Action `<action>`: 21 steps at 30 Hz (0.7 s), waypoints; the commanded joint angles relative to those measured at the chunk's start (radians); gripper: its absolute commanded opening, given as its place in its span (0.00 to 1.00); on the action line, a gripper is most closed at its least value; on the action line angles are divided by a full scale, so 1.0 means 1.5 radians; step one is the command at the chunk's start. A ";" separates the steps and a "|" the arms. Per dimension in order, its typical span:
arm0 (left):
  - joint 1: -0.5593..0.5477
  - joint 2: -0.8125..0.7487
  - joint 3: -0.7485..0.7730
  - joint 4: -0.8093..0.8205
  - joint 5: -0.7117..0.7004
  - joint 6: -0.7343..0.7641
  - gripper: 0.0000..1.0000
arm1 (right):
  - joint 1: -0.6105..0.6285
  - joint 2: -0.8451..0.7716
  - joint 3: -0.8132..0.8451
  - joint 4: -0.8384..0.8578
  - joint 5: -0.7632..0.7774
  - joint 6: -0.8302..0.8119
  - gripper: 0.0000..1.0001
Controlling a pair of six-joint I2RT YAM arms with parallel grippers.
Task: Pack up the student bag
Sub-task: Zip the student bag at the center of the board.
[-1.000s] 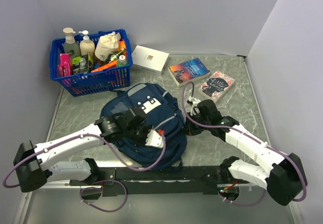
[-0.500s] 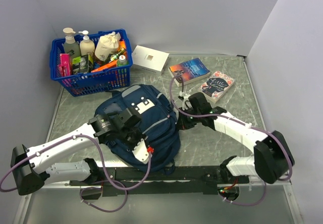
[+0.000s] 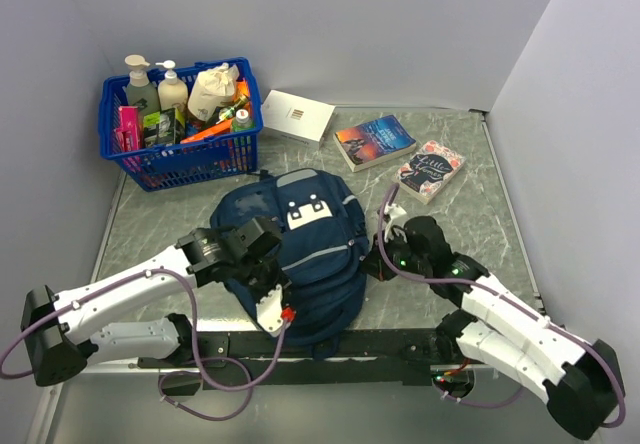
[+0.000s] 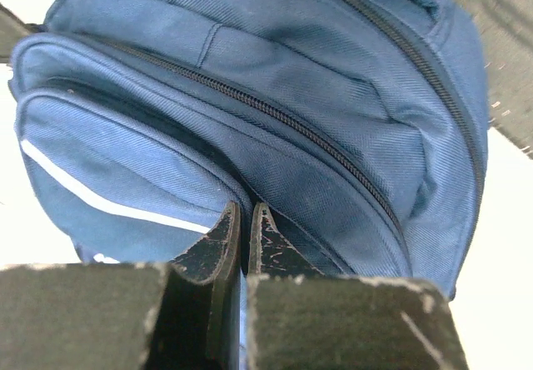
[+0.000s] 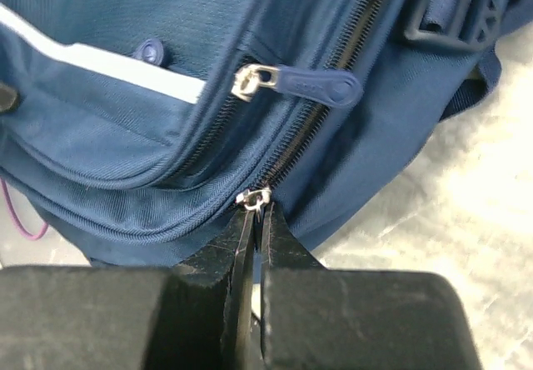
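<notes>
Top external view: we see the bag (image 3: 300, 254) lying front-up on the table (image 3: 470, 214), its white patch (image 3: 305, 210) toward the far end. We place everything else from the bag.

At the bag's left side, the left gripper (image 3: 268, 276) presses in over the fabric. From the left wrist, its fingers (image 4: 218, 249) stand closed with only a sliver between them, and they pinch a fold of the bag just below a long closed zip (image 4: 275, 116). A white stripe (image 4: 92, 197) runs across the pocket to the left of the fingers.

At the bag's right side, the right gripper (image 3: 376, 262) sits low against the bag's edge. From the right wrist, its jaws are shut, and the tips meet on the small silver slider (image 5: 254, 197) of the bag's main zip. We judge that it is pinched there. Above it, on a second zip, a slider with a blue tab (image 5: 321, 85) lies loose on the fabric. A dark buckle (image 5: 445, 12) shows at the bag's upper right corner.

Just beyond the bag's far-left corner stands a blue basket (image 3: 195, 159) filled with bottles and packets. Beyond the bag's far end lies a white box (image 3: 297, 115). Beyond and to the bag's right lie two books (image 3: 375, 141), side by side and well apart from the bag.
</notes>
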 commanded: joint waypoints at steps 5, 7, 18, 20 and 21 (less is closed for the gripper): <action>-0.017 0.020 0.003 0.100 0.029 -0.001 0.01 | 0.111 -0.030 -0.009 0.012 0.028 0.085 0.00; -0.013 0.040 0.021 0.104 0.027 -0.128 0.10 | 0.132 -0.004 -0.015 0.033 0.019 0.094 0.00; 0.008 0.007 -0.022 0.305 0.072 -0.614 0.96 | 0.151 0.037 -0.010 0.065 -0.012 0.078 0.00; 0.006 0.013 -0.038 0.357 0.063 -0.658 0.96 | 0.151 0.026 -0.016 0.070 -0.013 0.078 0.00; 0.003 0.025 -0.048 0.396 0.032 -0.691 0.96 | 0.150 0.023 -0.018 0.073 -0.014 0.080 0.00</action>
